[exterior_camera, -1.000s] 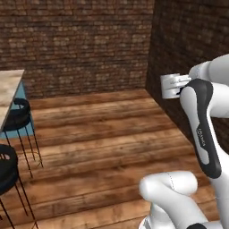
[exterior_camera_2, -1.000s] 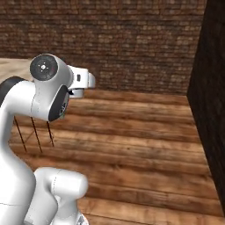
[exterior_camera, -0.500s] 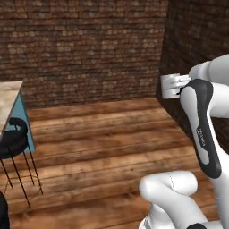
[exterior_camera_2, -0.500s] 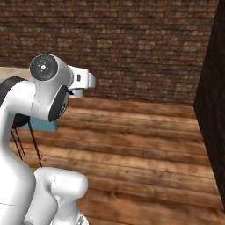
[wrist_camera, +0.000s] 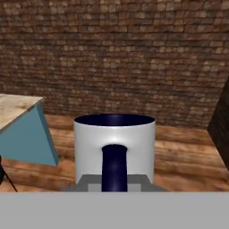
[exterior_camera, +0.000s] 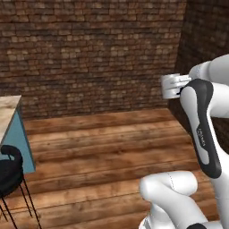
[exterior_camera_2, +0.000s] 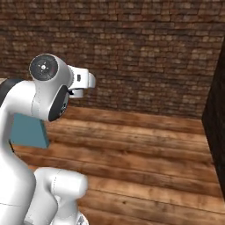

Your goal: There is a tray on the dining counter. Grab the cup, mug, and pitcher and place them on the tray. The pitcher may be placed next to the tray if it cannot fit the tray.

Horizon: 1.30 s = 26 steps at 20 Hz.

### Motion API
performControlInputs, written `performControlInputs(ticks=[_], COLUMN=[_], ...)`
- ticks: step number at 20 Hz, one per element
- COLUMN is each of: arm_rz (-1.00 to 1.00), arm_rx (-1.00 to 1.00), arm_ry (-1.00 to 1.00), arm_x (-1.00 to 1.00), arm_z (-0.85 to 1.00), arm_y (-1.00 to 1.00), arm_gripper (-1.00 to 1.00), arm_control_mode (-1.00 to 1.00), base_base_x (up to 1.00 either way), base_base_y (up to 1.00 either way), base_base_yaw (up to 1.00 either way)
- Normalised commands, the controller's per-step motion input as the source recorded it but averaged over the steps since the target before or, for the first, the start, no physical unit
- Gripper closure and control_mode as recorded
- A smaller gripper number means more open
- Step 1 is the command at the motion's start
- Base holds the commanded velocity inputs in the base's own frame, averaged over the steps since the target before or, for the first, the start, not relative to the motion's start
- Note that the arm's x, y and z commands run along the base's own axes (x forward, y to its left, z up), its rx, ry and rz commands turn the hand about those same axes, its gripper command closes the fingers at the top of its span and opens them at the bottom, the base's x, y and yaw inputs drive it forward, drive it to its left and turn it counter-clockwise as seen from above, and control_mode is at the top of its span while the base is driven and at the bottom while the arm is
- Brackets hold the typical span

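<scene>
The mug (wrist_camera: 114, 143), light grey with a dark navy handle and dark inside, sits upright right in front of the hand camera, handle facing it. My gripper (wrist_camera: 114, 182) is shut on the mug at the handle side. From the left base view the mug (exterior_camera: 169, 86) is held high in the air at the end of the raised arm, with the gripper (exterior_camera: 178, 85) just behind it. A corner of the dining counter (exterior_camera: 6, 112) with its beige marble top shows at the far left; the same corner (wrist_camera: 14, 108) appears in the hand view. Tray, cup and pitcher are out of view.
A black bar stool (exterior_camera: 10, 172) stands beside the counter's blue side panel (exterior_camera: 24, 143). Wooden floor (exterior_camera: 103, 147) stretches ahead to a brick wall (exterior_camera: 89, 53). A dark wall (exterior_camera_2: 217, 132) juts out on the right.
The whole picture has shifted, so the base has moved: the counter's blue side has come into the right base view. The mug stays in the gripper, arm pose unchanged.
</scene>
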Motion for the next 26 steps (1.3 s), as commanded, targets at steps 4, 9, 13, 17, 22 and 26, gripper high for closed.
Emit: performControlInputs(ticks=[4, 9, 13, 17, 22, 26], arm_rz=[0.00, 0.00, 0.00, 0.00, 0.00, 0.00], arm_rx=[0.00, 0.00, 0.00, 0.00, 0.00, 0.00], arm_ry=[0.00, 0.00, 0.00, 0.00, 0.00, 0.00], arm_x=[0.00, 0.00, 0.00, 0.00, 0.00, 0.00], arm_z=[0.00, 0.00, 0.00, 0.00, 0.00, 0.00], arm_y=[0.00, 0.00, 0.00, 0.00, 0.00, 0.00], arm_gripper=[1.00, 1.00, 1.00, 1.00, 1.00, 1.00], arm_control_mode=[1.00, 1.00, 1.00, 1.00, 1.00, 1.00], base_base_x=[1.00, 1.00, 1.00, 1.00, 1.00, 1.00], base_base_y=[0.00, -0.03, -0.04, -0.03, -0.25, -0.39], base_base_yaw=[0.09, 0.16, 0.18, 0.18, 0.28, 0.37])
